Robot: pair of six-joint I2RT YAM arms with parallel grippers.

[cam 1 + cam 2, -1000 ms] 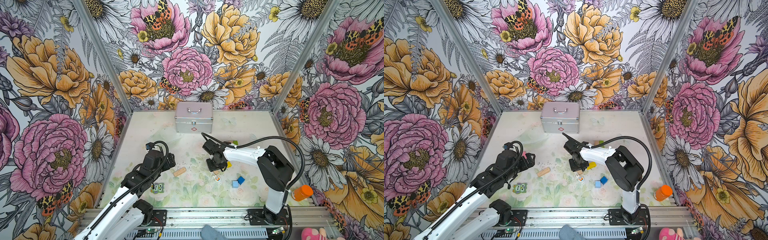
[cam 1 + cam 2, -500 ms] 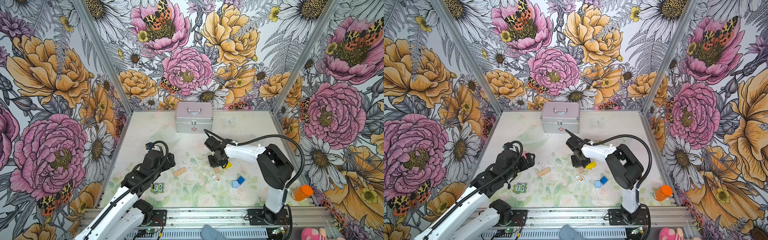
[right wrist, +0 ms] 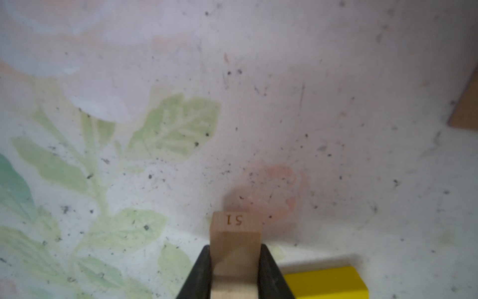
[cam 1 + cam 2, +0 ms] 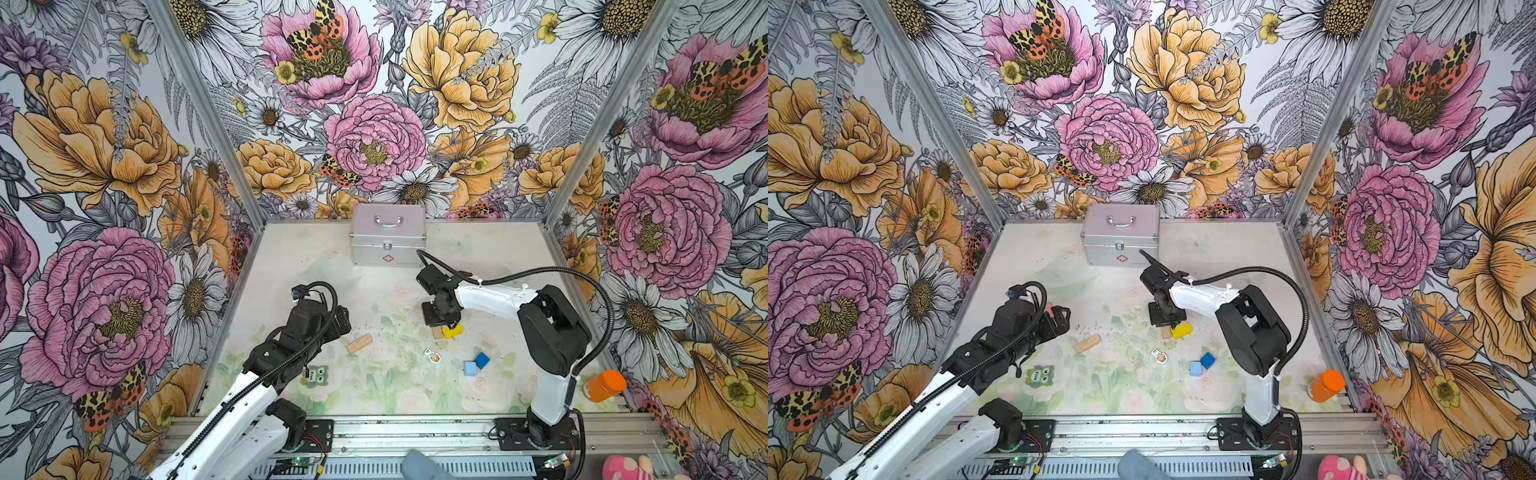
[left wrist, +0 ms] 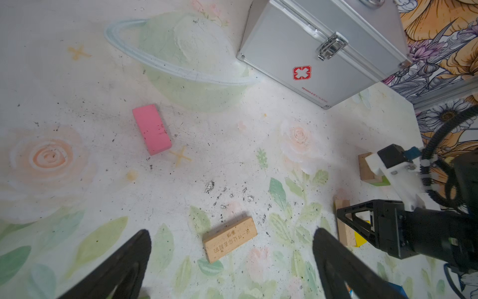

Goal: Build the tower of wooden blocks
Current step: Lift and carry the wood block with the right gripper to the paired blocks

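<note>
Tan block (image 3: 236, 233) stamped 51, clamped between the jaws of the right gripper (image 3: 235, 249), low over the mat (image 3: 336, 103), just beside a yellow block (image 3: 326, 282). The left gripper (image 5: 231, 234) hung spread wide near an engraved tan block (image 5: 229, 242).

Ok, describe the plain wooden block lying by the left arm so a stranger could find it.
Start at the silver case against the back wall and come forward toward the left gripper. The wooden block lies flat on its own just ahead of that gripper's open jaws. Unlike the pink block nearby, it is bare tan wood with characters burned into its top face.
</note>
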